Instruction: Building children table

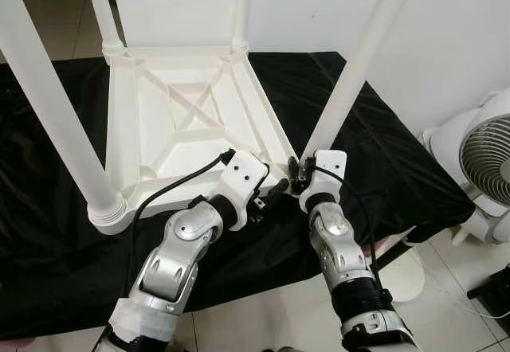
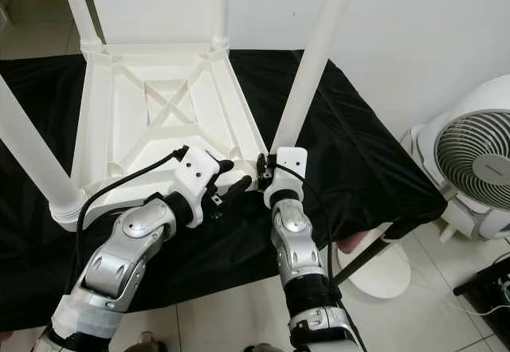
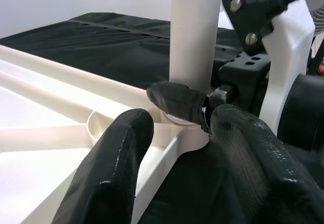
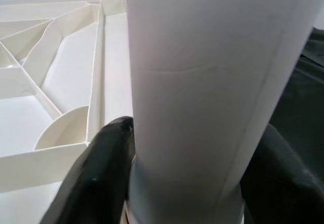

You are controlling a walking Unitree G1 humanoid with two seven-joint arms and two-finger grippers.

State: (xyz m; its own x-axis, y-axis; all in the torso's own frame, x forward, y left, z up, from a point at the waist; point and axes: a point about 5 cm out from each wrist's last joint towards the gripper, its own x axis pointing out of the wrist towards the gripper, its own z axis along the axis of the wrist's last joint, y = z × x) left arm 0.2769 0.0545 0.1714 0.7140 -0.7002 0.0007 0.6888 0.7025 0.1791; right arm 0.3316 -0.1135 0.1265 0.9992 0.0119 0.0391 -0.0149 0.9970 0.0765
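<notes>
A white plastic children's table (image 1: 187, 113) lies upside down on a black cloth (image 1: 382, 161) that covers a low surface. Its ribbed underside faces up, with an X-shaped brace in the middle. Four white legs (image 1: 48, 105) rise from its four corners: two at the far side, one at the near left and one at the near right.

The near-right leg (image 1: 358, 65) stands tilted, leaning up and to the right from its corner socket. The right gripper (image 1: 296, 175) is clamped around the foot of this leg, one black finger (image 4: 104, 168) on each side of the white tube, just above the socket ring. The left gripper (image 1: 269, 194) sits just to the left of it, near the same corner; its two black fingers (image 3: 111, 173) are spread apart and hold nothing, hovering over the table's near edge and the cloth. The two grippers are very close together, almost touching.

To the right of the cloth, on the pale tiled floor (image 1: 263, 312), stands one white round fan (image 1: 486, 157) with a grilled face. A white wall (image 1: 446, 41) rises behind the table on the far side.
</notes>
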